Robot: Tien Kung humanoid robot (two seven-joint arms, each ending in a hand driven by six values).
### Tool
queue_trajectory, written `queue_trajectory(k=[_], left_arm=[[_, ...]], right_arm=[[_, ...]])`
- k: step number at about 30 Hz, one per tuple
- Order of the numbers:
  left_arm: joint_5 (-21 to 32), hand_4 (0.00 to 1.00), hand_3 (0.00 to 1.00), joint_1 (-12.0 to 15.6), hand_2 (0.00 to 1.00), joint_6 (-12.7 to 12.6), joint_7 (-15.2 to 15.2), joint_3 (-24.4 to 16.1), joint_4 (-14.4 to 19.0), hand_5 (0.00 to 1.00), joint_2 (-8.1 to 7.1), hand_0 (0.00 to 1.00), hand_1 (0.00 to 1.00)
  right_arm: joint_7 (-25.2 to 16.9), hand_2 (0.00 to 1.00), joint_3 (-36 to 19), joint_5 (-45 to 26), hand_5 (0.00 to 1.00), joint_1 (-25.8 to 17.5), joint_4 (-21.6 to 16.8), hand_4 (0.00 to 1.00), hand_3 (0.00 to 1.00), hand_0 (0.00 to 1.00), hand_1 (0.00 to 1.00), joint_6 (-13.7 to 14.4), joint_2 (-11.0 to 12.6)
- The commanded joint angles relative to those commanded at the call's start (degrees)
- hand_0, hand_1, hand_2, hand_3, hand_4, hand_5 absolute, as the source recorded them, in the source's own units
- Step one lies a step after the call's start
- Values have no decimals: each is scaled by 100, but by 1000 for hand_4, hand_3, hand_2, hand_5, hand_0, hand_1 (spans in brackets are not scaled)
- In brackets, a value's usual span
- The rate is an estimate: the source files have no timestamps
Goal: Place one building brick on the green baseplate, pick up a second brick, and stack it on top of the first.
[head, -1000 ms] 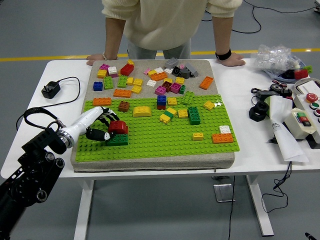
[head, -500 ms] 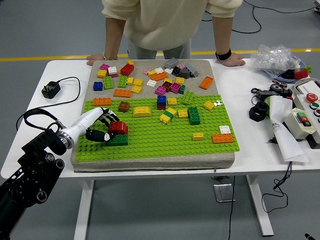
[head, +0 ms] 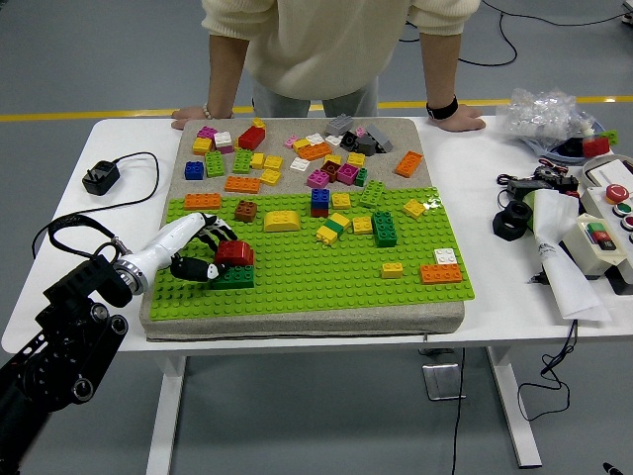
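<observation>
The green baseplate [head: 326,272] covers the near half of a grey mat. At its left side a red brick [head: 235,252] sits on top of a dark green brick [head: 232,277]. My left hand [head: 203,252] is at that stack, its fingers curled around the red brick from the left. Many loose bricks [head: 297,158] lie on the bare mat at the far side, and several more stand on the plate. My right arm does not appear.
A person stands at the far edge with a hand [head: 193,117] and a hand [head: 455,119] resting on the table. A black charger [head: 100,178] with cable lies left. A control box [head: 608,223], paper and black parts crowd the right side.
</observation>
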State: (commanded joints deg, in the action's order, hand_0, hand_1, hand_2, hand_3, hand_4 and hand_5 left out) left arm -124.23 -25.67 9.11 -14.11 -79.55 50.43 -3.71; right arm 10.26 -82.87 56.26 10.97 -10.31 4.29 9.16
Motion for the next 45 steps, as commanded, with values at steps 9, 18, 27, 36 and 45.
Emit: queue_trajectory(k=[9, 18, 27, 36, 45], left_arm=[[-14, 801, 532, -20, 536, 5, -13, -20, 8, 110, 1, 699, 624], [-17, 806, 535, -43, 538, -5, -18, -31, -11, 111, 7, 704, 627], [-29, 833, 543, -87, 538, -35, -16, -64, -67, 124, 12, 721, 647], [-27, 838, 547, -132, 540, -45, -17, -89, -87, 129, 5, 733, 655], [-23, 841, 548, -128, 540, -17, -21, -71, -110, 130, 5, 744, 659]], right_arm=[[-1, 752, 2, -11, 641, 12, 0, 913, 683, 781, 718, 1, 2], [-2, 753, 5, -18, 642, 18, 0, 913, 683, 781, 718, 5, 0], [0, 752, 3, -26, 640, 12, 0, 913, 684, 781, 718, -5, -1], [0, 752, -2, -46, 639, 21, 0, 913, 683, 781, 718, -1, -5], [4, 751, 2, -50, 639, 21, 0, 913, 684, 781, 718, 4, -6]])
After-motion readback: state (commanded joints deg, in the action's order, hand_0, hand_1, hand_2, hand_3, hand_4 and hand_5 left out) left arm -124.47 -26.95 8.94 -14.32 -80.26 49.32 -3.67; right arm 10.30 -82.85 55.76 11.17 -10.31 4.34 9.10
